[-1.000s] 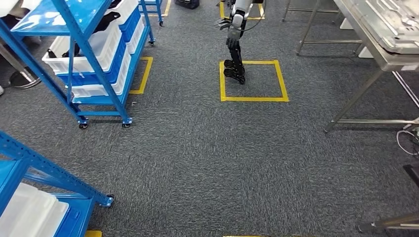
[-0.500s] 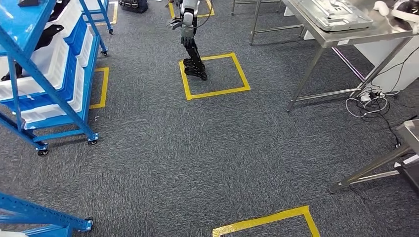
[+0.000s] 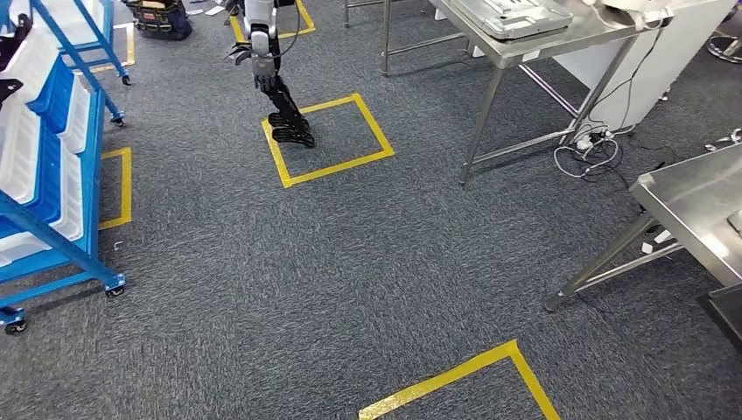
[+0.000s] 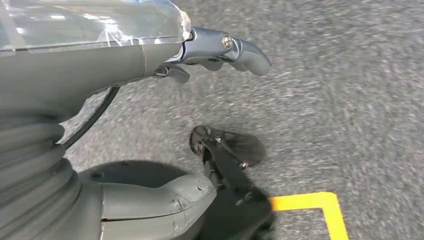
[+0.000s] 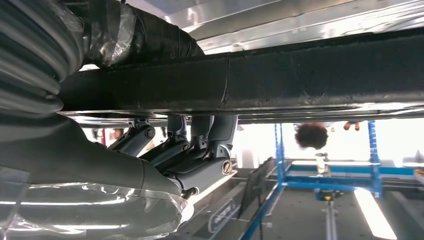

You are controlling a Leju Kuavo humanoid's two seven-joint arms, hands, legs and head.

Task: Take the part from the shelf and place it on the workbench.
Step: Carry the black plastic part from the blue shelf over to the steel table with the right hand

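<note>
The part (image 5: 310, 75) is a flat panel with a black rim running across the right wrist view. My right hand (image 5: 170, 155) grips it, with its fingers (image 5: 200, 150) curled against the underside. My left hand (image 4: 150, 55) hangs above the grey carpet with its fingers (image 4: 240, 47) stretched out and its thumb (image 4: 165, 200) apart, holding nothing. In the head view a steel workbench (image 3: 534, 44) stands at the far right, carrying a metal tray (image 3: 507, 13). A corner of a second steel table (image 3: 700, 206) is at the right edge. The blue shelf (image 3: 52, 175) with white bins is at the left edge.
Another robot (image 3: 262, 52) stands at a yellow tape square (image 3: 328, 140) further ahead. Cables (image 3: 586, 144) lie on the floor under the far workbench. Another yellow tape corner (image 3: 464, 372) marks the carpet close in front. A blue frame (image 5: 325, 180) shows behind the part.
The camera has turned to the right: the blue shelf has slid toward the left edge, and the steel workbenches have come further into the picture.
</note>
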